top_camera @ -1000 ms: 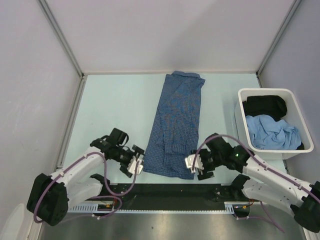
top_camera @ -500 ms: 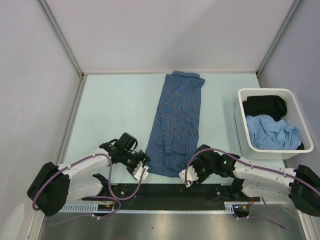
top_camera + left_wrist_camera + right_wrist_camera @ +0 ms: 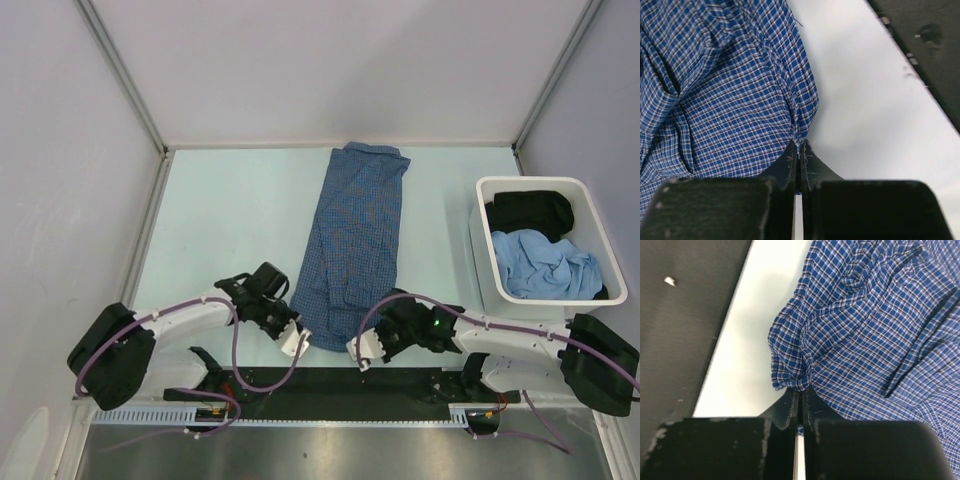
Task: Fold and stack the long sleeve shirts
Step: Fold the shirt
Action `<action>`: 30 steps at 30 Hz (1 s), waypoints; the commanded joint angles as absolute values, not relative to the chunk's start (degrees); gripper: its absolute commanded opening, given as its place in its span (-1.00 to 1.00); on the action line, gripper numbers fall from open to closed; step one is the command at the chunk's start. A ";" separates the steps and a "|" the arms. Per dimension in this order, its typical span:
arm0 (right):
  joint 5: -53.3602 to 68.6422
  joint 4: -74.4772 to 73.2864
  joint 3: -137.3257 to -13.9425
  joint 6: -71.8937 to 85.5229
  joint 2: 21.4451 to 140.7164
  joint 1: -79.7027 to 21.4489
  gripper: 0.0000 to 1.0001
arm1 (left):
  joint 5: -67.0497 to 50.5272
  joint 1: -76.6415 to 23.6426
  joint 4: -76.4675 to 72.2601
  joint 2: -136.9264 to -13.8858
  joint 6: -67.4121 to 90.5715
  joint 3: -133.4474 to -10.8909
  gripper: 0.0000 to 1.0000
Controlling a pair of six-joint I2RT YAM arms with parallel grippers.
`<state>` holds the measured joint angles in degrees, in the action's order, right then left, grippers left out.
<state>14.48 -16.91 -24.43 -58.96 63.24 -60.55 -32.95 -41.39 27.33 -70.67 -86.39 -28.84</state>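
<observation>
Top external view: a dark-blue checked shirt (image 3: 352, 240) lies lengthwise down the middle of the pale table (image 3: 230, 220), folded into a long narrow strip, its far end near the back wall and its near hem just short of the black strip (image 3: 330, 385) along the table's front edge. Both arms reach in low from either side. The left gripper (image 3: 298, 338) meets the hem's left corner and the right gripper (image 3: 360, 352) its right corner. From the left wrist, the left gripper (image 3: 800, 147) has its fingers pressed together on the shirt's (image 3: 730, 90) edge, with bare table (image 3: 865, 100) beside it. From the right wrist, the right gripper (image 3: 801, 392) pinches a bunched corner of the shirt (image 3: 875, 330). Well apart on the right stands a white bin (image 3: 482, 205) holding a black garment (image 3: 530, 210) and a light-blue garment (image 3: 545, 265), both crumpled. Nothing lies between the grippers and the cloth.
</observation>
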 commanded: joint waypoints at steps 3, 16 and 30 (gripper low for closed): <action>17.76 -26.80 -28.92 -50.37 56.35 -66.96 -1.00 | -36.28 -44.73 41.90 -65.14 -86.48 -30.41 -1.00; 16.08 -31.72 -32.34 -45.62 49.66 -64.52 -1.00 | -41.22 -44.22 45.00 -60.29 -79.45 -36.73 -1.00; 28.64 -30.59 -47.80 -53.70 63.18 -35.53 -1.00 | -47.72 -31.12 46.84 -82.16 -78.32 -65.02 -1.00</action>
